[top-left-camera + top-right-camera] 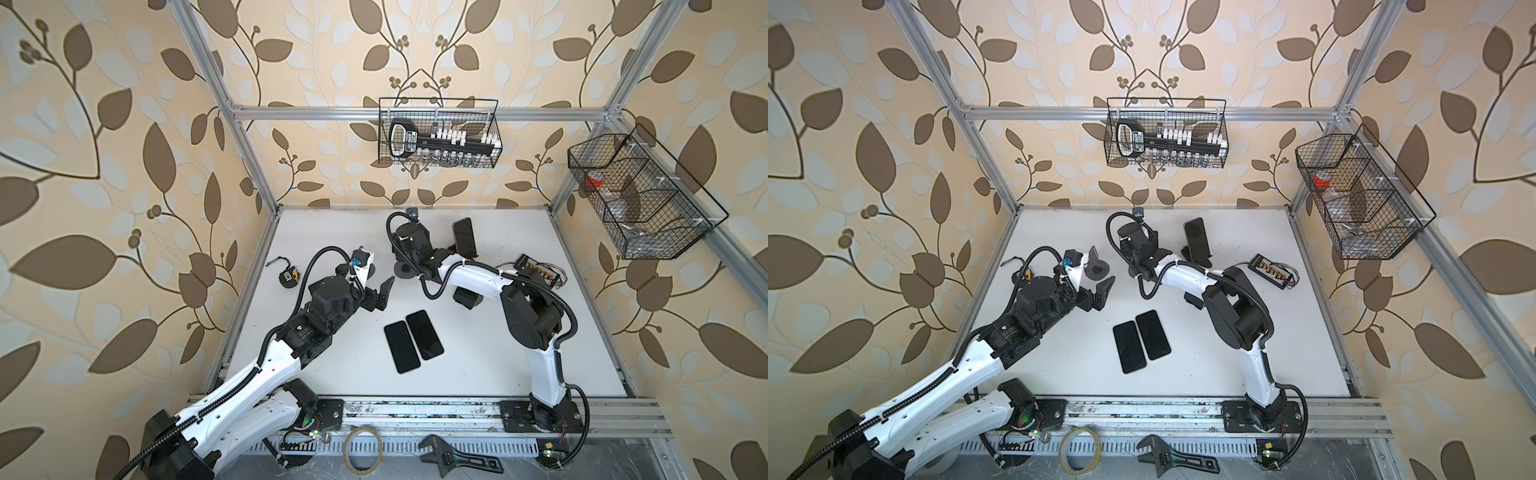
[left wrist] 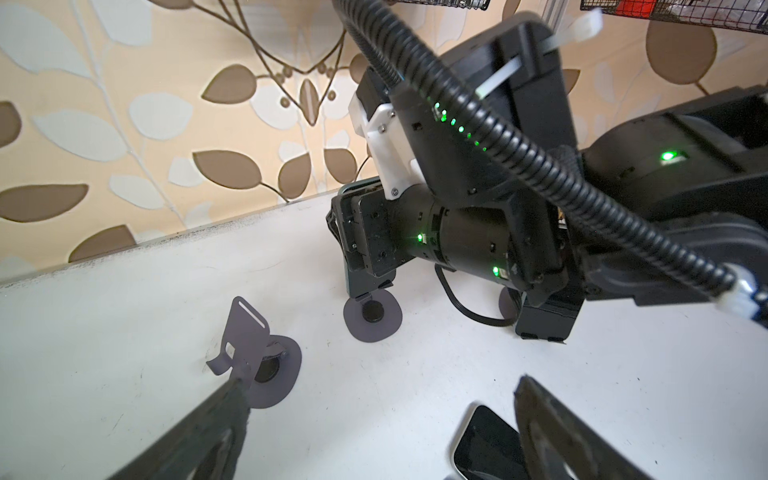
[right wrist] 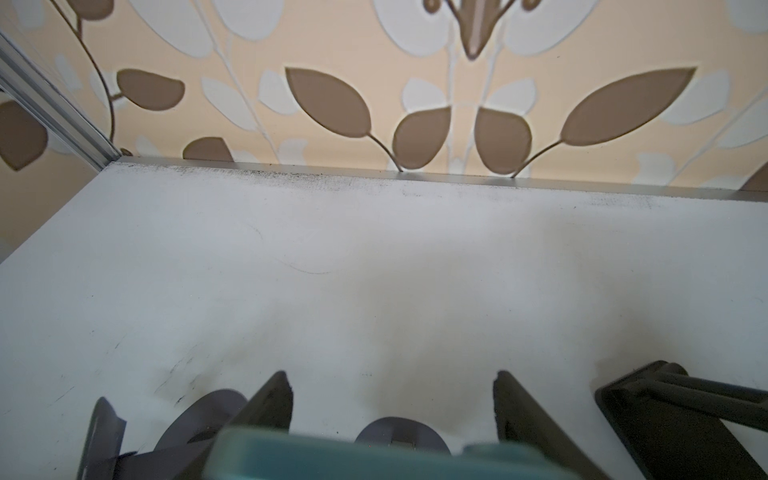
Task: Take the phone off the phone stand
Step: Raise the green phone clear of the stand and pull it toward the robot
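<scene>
Plainly, the teal-cased phone [image 3: 332, 455] sits on its matte grey, round-based stand [image 2: 386, 332] toward the back of the white table [image 1: 332, 365] (any lettering is too small to read). The right gripper [image 3: 392, 382] straddles it, black fingers partly apart; whether they pinch it I cannot tell. The left gripper [image 1: 383, 296] hovers spread wide, holding nothing.

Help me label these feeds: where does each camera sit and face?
Top views: high over the front, looking down on the table; left arm and right arm show.
Left wrist: on the left arm, looking past the open left gripper toward the right arm and teal phone.
Right wrist: behind the right gripper, facing the back wall; teal phone between its jaws.
Shared: both wrist views show the empty grey stand.
</scene>
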Controlling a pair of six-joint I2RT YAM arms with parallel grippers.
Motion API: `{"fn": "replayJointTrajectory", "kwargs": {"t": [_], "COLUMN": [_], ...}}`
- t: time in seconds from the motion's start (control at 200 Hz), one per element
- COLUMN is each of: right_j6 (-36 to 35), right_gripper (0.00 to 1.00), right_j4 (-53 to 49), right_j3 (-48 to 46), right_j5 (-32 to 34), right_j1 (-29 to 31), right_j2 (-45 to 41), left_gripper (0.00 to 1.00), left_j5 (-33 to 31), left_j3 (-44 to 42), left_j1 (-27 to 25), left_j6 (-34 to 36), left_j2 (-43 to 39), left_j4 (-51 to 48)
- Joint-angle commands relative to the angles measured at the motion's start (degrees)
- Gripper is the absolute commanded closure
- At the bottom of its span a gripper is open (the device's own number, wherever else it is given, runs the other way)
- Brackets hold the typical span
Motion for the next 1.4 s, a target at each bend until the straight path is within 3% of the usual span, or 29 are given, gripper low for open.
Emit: {"fn": "replayJointTrajectory", "kwargs": {"t": [0.0,1.395], "right_j6": [0.3,-1.0], "right_gripper": [0.32,0.37], "right_j4": [0.0,0.7], "right_j3": [-1.4,-2.6], "right_j5": [-2.0,-2.9], "right_j1": [-0.2,-0.2], "right_j2": [-1.5,-3.6], "left_gripper": [0.01,0.01], "left_j5": [0.7,0.4], "left_j3": [1.6,1.7], "left_j1": [-0.5,-0.6], "left_j6": [-0.2,-0.6], "left_j2": [0.6,0.7], "left_j4": [2.8,2.7]}}
